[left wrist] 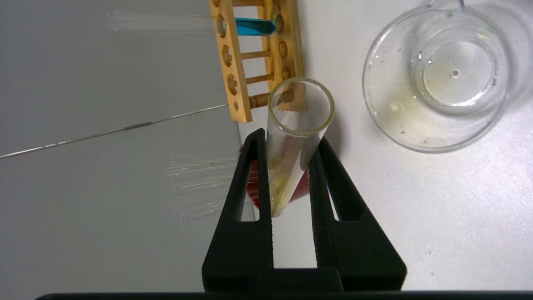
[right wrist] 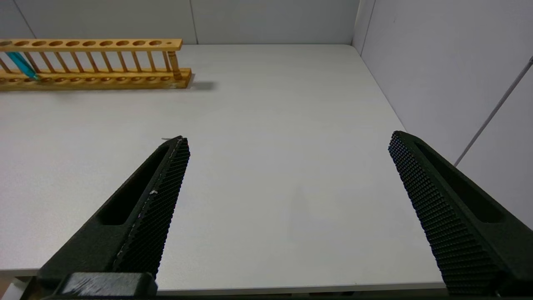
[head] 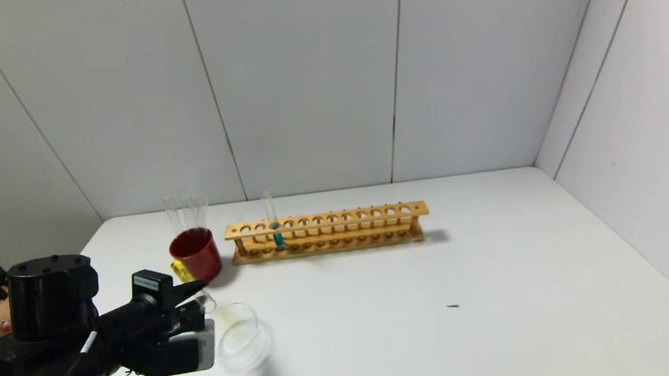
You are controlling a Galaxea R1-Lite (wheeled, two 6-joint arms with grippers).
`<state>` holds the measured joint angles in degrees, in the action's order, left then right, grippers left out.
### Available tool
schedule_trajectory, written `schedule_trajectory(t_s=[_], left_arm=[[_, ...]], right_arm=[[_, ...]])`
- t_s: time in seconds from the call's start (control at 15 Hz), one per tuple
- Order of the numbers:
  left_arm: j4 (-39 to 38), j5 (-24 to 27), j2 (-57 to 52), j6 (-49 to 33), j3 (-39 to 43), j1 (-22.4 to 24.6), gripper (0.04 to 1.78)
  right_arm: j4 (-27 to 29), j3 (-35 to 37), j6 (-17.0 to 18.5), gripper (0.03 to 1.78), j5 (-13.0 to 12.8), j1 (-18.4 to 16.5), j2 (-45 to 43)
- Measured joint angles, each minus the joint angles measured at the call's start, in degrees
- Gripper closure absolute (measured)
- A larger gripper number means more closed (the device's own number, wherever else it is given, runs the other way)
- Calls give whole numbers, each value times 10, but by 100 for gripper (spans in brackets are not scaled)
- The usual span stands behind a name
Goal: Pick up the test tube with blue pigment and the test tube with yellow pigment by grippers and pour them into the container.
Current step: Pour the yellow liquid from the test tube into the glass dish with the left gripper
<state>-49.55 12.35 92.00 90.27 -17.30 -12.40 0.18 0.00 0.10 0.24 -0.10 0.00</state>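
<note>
My left gripper (head: pixel 196 293) (left wrist: pixel 289 139) is shut on the test tube with yellow pigment (head: pixel 183 271) (left wrist: pixel 287 166). The tube is tilted, its yellow bottom near the red cup and its open mouth low, beside the container (head: pixel 239 335) (left wrist: pixel 437 79). The container is a clear glass dish holding a pale yellowish film. The test tube with blue pigment (head: pixel 275 230) (left wrist: pixel 254 26) (right wrist: pixel 21 64) stands in the wooden rack (head: pixel 326 233). My right gripper (right wrist: pixel 290 139) is open and empty over bare table near the front right; it does not show in the head view.
A dark red cup (head: pixel 195 253) with several colourless tubes (head: pixel 188 209) stands just left of the rack, close behind my left gripper. The rack (right wrist: pixel 91 62) has many empty holes. White walls close the table at the back and right.
</note>
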Motion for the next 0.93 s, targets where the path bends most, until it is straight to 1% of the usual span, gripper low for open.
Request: schedule_trajectory(t_s=[0.13,0.4,0.67,0.93], left_arm=[[19,0,3,10,-2,5,151],[20,0,12,37,-9,14,151],[20,1,34,82,-35,21,151],[28,2,48,119,-43,30,151]], right_arm=[[0,0,0,6,0,0,0],[0,0,0,6,0,0,0],[0,0,0,6,0,0,0],[0,0,0,6,0,0,0]])
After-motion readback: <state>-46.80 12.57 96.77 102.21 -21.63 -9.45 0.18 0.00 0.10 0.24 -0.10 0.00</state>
